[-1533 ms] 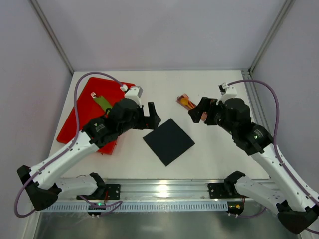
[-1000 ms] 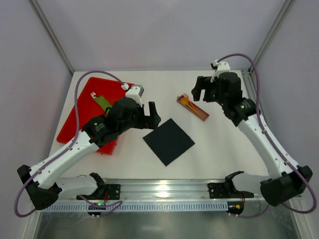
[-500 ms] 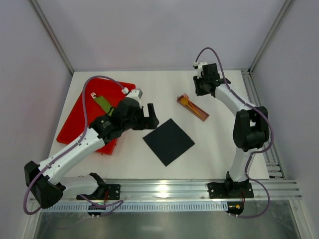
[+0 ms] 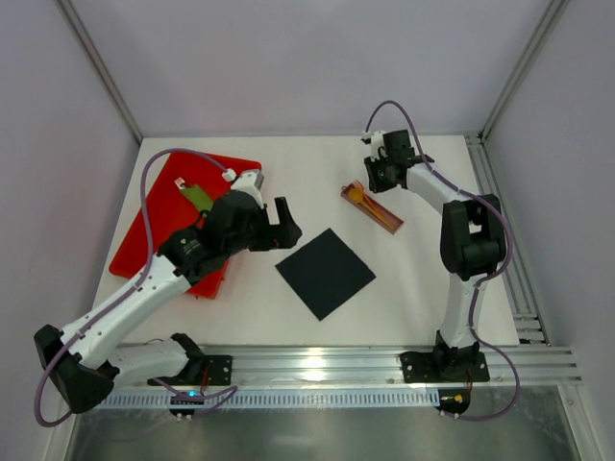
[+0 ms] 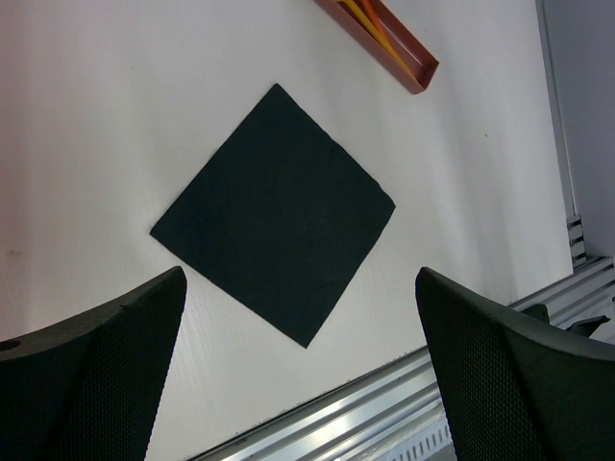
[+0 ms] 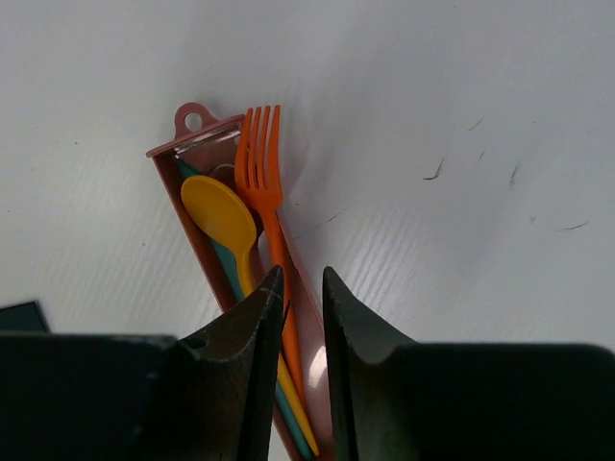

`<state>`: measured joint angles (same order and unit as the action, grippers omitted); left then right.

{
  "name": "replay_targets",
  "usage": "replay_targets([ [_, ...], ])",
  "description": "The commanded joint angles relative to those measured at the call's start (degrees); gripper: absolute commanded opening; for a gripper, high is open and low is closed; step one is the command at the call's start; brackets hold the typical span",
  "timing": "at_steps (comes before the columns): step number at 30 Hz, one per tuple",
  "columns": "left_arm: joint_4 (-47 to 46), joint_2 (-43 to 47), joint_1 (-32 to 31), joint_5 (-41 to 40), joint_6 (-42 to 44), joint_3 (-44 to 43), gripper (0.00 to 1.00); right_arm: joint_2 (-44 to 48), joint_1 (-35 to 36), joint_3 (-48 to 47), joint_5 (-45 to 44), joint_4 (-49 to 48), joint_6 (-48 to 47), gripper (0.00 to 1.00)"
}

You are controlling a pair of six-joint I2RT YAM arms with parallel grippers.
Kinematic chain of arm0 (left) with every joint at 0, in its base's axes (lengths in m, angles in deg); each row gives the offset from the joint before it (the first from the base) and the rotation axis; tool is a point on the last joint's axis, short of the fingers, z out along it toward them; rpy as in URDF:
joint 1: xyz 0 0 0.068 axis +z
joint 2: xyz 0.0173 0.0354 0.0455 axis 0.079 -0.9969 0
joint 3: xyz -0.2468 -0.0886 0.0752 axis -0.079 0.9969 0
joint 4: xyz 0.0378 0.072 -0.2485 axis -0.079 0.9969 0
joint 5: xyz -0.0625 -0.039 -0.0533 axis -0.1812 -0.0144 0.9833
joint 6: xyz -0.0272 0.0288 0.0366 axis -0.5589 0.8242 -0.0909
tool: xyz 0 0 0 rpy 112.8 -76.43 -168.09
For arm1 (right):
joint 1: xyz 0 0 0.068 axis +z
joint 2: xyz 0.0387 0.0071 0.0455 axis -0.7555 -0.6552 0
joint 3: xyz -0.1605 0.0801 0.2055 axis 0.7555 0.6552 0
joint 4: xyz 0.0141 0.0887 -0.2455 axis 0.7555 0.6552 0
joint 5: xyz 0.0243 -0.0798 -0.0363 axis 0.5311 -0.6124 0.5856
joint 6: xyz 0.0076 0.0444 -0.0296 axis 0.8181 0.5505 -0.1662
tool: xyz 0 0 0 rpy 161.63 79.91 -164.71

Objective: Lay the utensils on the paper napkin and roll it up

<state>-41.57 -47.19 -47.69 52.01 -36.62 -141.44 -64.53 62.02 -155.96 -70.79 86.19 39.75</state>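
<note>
Right gripper [image 6: 303,274], jaws barely parted and holding nothing, hangs directly over the long brown tray [image 6: 192,120] at the far side of the white table [image 4: 317,158]. Inside the tray lie the utensils: 1 orange fork [image 6: 261,163] with 4 tines, 1 yellow spoon [image 6: 219,213] bowl-up just beside it, and a teal piece [image 6: 231,264] mostly hidden beneath them. The tray's end carries a small tab with a round hole.

The paper napkin [image 5: 279,211], a matte black square, lies flat and unfolded, turned corner-on like a diamond, near the table's middle, apart from the tray.

Left gripper [image 5: 300,277] hovers beside the napkin with jaws spread wide, gripping nothing. Behind it, a red tray [image 4: 154,221] at the table's left holds a flat green piece [image 4: 199,198].
</note>
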Motion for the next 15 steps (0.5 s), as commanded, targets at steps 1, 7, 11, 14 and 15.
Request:
replay_targets([
  [1, -1.1, 1.9, 0.4, -1.3, -0.1, 0.6, 1.00, 2.6, 1.1, 4.7, 0.3, -4.1, -1.1, 0.24],
  [7, -0.9, 2.0, 0.6, -1.4, -0.4, 1.5, 1.00, 3.0, 1.3, 7.5, -0.8, -4.7, -0.4, 0.21],
  [11, -0.9, 2.5, 0.7, -1.0, -0.9, 1.6, 1.00, 2.6, 1.3, 7.5, -1.8, -4.3, 0.0, 0.21],
  [14, -1.0, 3.0, 0.6, -1.1, -1.1, 2.0, 1.00, 1.2, 1.3, 6.0, -1.7, -1.9, 0.2, 0.20],
  [15, -1.0, 3.2, 0.6, -1.2, -1.1, 2.1, 1.00, 1.2, 1.4, 5.9, -1.6, -1.4, 0.2, 0.20],
])
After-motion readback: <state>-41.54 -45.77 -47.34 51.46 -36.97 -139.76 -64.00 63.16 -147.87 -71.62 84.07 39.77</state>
